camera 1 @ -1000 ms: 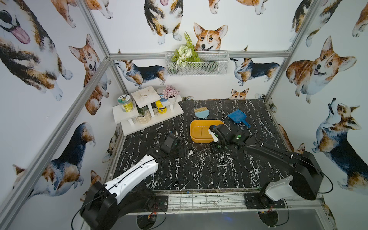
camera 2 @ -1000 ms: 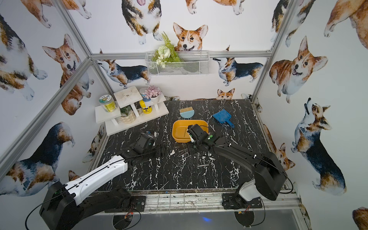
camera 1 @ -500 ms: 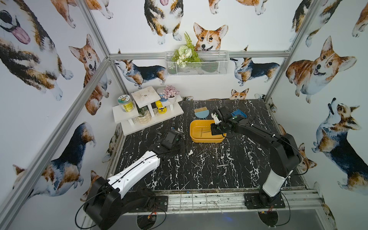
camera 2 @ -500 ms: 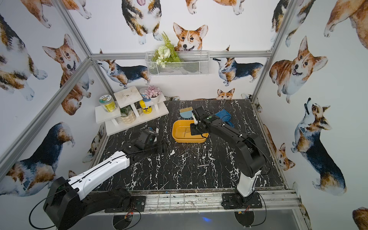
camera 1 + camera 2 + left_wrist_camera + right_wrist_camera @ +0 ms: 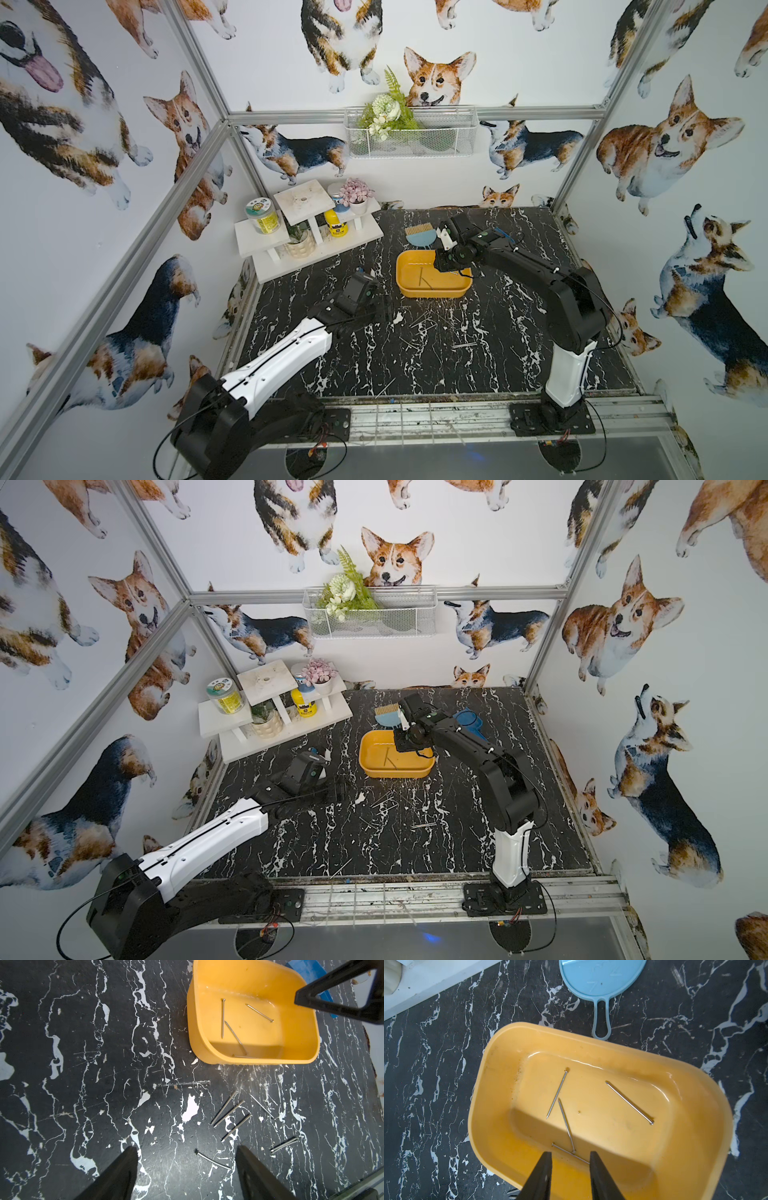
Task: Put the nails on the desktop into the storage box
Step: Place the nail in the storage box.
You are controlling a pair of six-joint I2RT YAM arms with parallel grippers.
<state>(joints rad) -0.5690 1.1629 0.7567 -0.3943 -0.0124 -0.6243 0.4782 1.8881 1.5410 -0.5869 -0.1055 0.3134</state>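
Note:
The yellow storage box (image 5: 428, 293) stands on the black marbled desktop (image 5: 415, 374), behind its middle. Several nails (image 5: 629, 1103) lie on the box's floor. My right gripper (image 5: 570, 1152) hangs open over the box's right end, and one nail lies on the floor below the gap. More nails (image 5: 227, 1113) lie loose on the desktop in front of the box, also visible in a top view (image 5: 463, 345). My left gripper (image 5: 186, 1148) hovers open above the desktop. A bent nail (image 5: 213, 1160) lies between its fingers, untouched.
A light blue brush (image 5: 602, 978) lies just behind the box and a blue dustpan (image 5: 469, 721) behind the right arm. The white tiered stand (image 5: 307, 241) with jars and pots fills the back left corner. A wire basket (image 5: 409, 133) hangs on the back wall.
The right arm swung from the desktop's middle back over the storage box and its jaws opened there. The left arm has barely moved.

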